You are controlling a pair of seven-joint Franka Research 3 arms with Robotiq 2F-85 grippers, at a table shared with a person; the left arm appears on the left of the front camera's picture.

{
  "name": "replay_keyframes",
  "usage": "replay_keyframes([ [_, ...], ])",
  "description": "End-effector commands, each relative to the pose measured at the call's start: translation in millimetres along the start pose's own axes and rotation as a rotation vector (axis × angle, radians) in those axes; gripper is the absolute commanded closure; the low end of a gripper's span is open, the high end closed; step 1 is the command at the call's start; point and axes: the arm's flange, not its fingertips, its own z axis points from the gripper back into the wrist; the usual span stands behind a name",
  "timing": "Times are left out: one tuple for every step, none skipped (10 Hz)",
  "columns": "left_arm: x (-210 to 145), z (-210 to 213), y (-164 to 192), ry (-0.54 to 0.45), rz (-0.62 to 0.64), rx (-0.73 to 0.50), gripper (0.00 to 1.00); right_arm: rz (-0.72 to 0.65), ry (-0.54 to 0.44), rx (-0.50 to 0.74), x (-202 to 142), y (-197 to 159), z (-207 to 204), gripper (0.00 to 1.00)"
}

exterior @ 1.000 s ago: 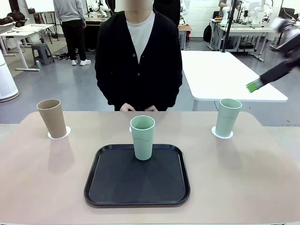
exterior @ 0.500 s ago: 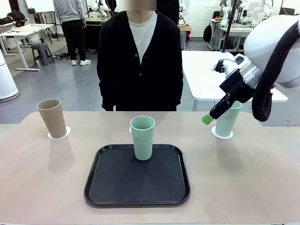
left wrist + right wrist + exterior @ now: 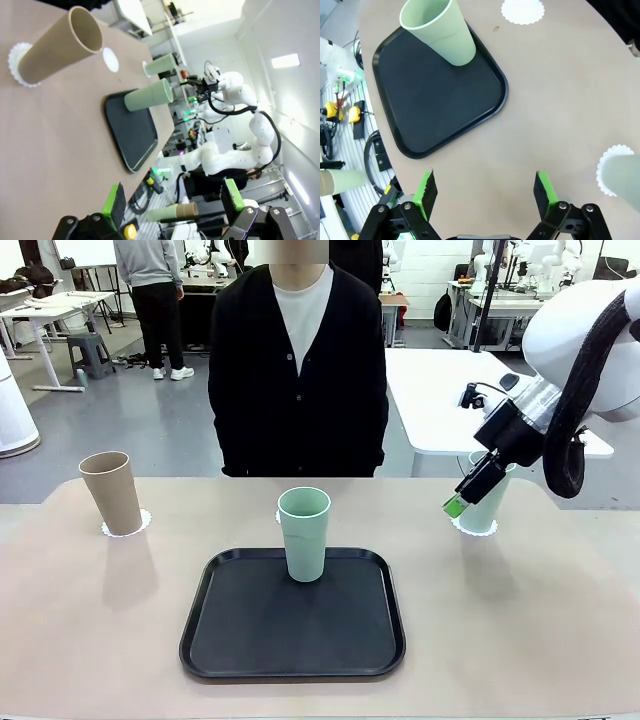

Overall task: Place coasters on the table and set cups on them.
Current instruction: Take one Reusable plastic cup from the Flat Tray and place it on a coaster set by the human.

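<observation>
Fingers [image 3: 470, 490] of right arm slant down, spread, beside a mint cup [image 3: 486, 513].

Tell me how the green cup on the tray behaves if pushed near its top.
The mint-green cup on the black tray is tall with a narrow base, so it'd probably tip rather than slide. It looks empty, so likely light. Its matte wall likely grips well.
</observation>
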Motion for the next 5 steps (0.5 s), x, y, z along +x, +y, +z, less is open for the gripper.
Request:
replay_keyframes([
  [0.0, 1.3, -1.6, -0.007, -0.005, 0.003, 0.0, -0.003, -0.004, -0.018, -0.4, 5.9, -3.6, 0.0],
  [0.0, 1.3, -1.6, -0.007, -0.005, 0.003, 0.0, -0.003, -0.004, -0.018, -0.4, 5.9, -3.6, 0.0],
  [0.0, 1.3, -1.6, -0.007, -0.005, 0.003, 0.0, -0.003, -0.004, -0.018, -0.4, 5.9, -3.6, 0.0],
  [0.0, 1.3, -1.6, -0.007, -0.005, 0.003, 0.0, -0.003, -0.004, -0.018, -0.4, 5.9, -3.6, 0.0],
  [0.0, 1.3, -1.6, -0.007, -0.005, 0.003, 0.0, -0.003, -0.004, -0.018, -0.4, 5.9, -3.6, 0.0],
])
